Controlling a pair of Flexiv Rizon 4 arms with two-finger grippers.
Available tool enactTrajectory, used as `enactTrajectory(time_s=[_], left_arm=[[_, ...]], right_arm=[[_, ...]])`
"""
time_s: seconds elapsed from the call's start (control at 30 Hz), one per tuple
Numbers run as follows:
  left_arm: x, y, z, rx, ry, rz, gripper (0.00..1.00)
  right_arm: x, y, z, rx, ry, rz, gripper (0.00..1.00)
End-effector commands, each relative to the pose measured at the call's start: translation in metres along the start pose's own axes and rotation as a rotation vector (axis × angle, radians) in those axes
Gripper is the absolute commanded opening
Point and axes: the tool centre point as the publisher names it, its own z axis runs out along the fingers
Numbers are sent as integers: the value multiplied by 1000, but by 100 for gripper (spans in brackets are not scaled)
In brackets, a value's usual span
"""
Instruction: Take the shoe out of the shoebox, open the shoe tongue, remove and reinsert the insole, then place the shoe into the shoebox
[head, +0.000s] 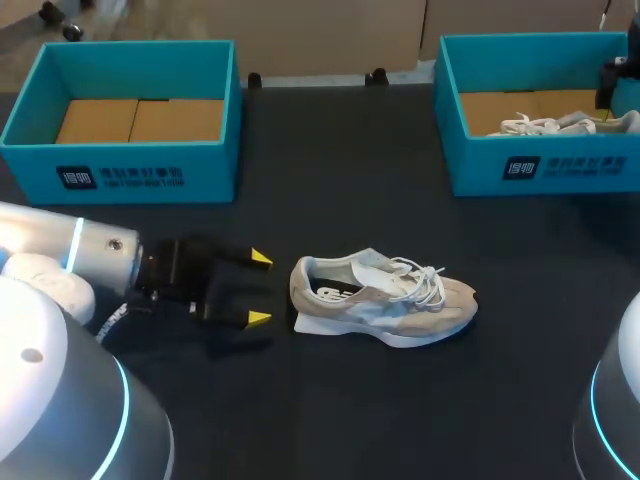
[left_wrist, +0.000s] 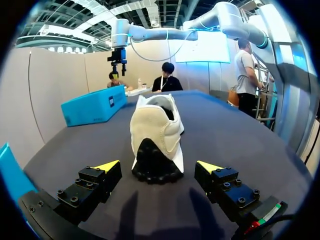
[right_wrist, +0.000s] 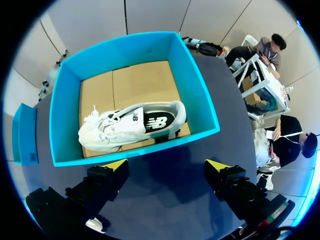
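Our dark worktop (head: 400, 400) carries a beige shoe (head: 385, 300) (upright on its sole), a left shoebox (head: 120, 170) and a right shoebox (head: 560, 165).

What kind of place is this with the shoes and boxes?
Probably a robot practice workshop, not a shop. A robot arm sits beside a beige shoe on the black table, with an empty blue box and a second blue box holding a white shoe.

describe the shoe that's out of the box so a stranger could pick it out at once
On the dark table, look just ahead of the open left hand. The beige shoe stands there on its sole, heel toward that hand. Unlike the white shoe in the right teal shoebox, it sits out on the tabletop, in no box.
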Motion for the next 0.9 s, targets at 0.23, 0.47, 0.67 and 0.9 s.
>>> enactTrajectory(time_s=[0.23, 0.47, 0.67, 0.9], left_arm=[[-9, 0, 30, -40, 28, 2, 100], [-9, 6, 43, -55, 34, -27, 100], [-5, 8, 51, -56, 37, -49, 100], [-1, 7, 66, -40, 40, -74, 100]], right_arm=[[0, 0, 0, 0, 0, 0, 100], [0, 0, 0, 0, 0, 0, 100], [0, 0, 0, 0, 0, 0, 100], [0, 0, 0, 0, 0, 0, 100]])
